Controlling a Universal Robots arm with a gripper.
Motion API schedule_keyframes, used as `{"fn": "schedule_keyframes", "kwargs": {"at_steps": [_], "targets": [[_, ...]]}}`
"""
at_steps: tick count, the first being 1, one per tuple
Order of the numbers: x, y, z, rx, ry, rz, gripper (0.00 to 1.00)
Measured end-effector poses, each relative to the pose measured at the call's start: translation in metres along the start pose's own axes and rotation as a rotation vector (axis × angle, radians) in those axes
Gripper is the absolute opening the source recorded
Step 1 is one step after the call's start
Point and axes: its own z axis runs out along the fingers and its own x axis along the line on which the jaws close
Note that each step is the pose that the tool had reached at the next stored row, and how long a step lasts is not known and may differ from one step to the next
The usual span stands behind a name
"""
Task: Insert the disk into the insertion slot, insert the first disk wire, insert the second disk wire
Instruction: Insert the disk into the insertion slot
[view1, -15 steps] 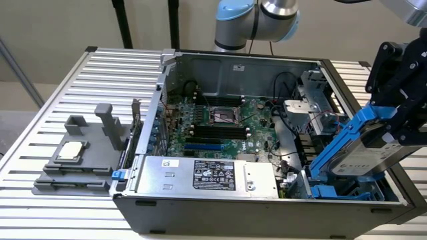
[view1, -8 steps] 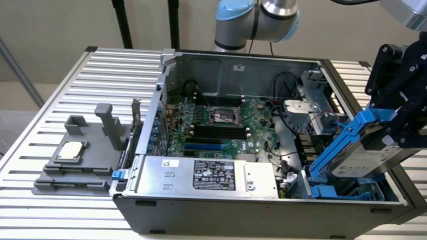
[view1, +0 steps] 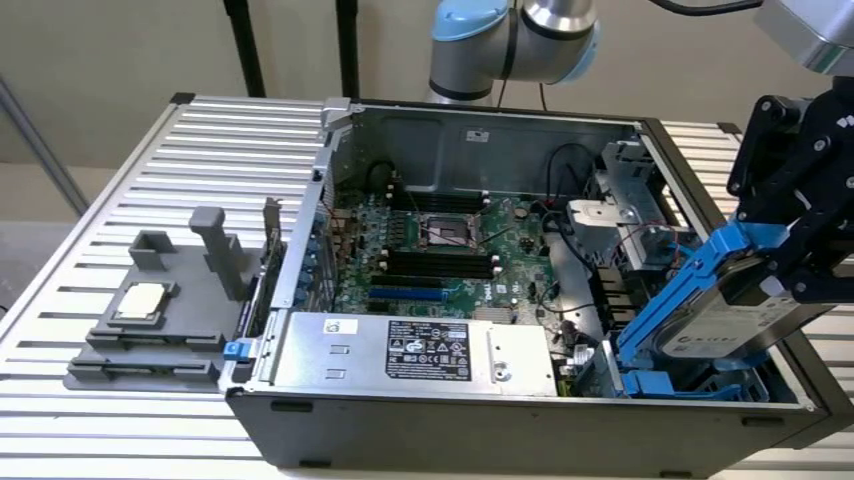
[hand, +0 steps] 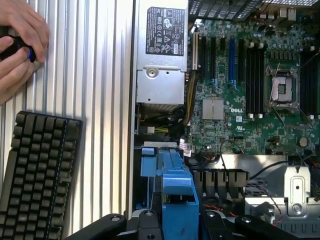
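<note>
An open computer case (view1: 534, 425) lies on its side. At four o'clock in the exterior view, the gripper (view1: 798, 262) clamps the disk (view1: 731, 322), which is tilted steeply above the insertion slot (view1: 674, 385) at five o'clock. The disk looks not yet seated, so both wire steps appear undone.

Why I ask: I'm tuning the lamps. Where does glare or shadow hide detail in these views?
Exterior view: the ribbed table is evenly bright, while the insertion slot below the disk sits in shadow. Wrist view: the hand is brightly lit, and a warm sheen lies on the metal plate bordering the motherboard.
</note>
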Motion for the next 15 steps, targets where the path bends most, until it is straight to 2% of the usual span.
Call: {"fn": "schedule_keyframes", "kwargs": {"at_steps": [15], "targets": [[0.0013, 0.0009, 0.0085, 0.0011, 0.0, 0.0, 0.32]]}}
